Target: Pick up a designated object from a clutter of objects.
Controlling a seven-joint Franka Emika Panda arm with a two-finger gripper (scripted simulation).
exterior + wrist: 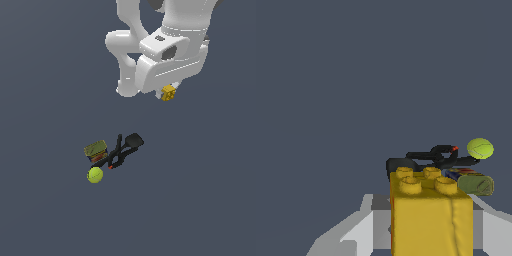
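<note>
The designated object, a small yellow studded block [169, 93], hangs well above the floor under the white arm, away from the clutter of objects. My gripper [168, 89] is shut on it. In the wrist view the block [431, 215] fills the space between the grey fingers [373, 220], its studs facing the camera. On the floor lies the clutter of objects: a yellow-green ball [95, 175], an olive-brown box [96, 150] and a black long-handled tool [125, 147]. Past the block, the wrist view shows the ball [480, 148], the box [476, 184] and the tool [431, 156].
The floor [45, 75] is a plain dark grey-blue surface with no edges in sight. The arm's white links [160, 45] occupy the upper part of the exterior view, toward its right.
</note>
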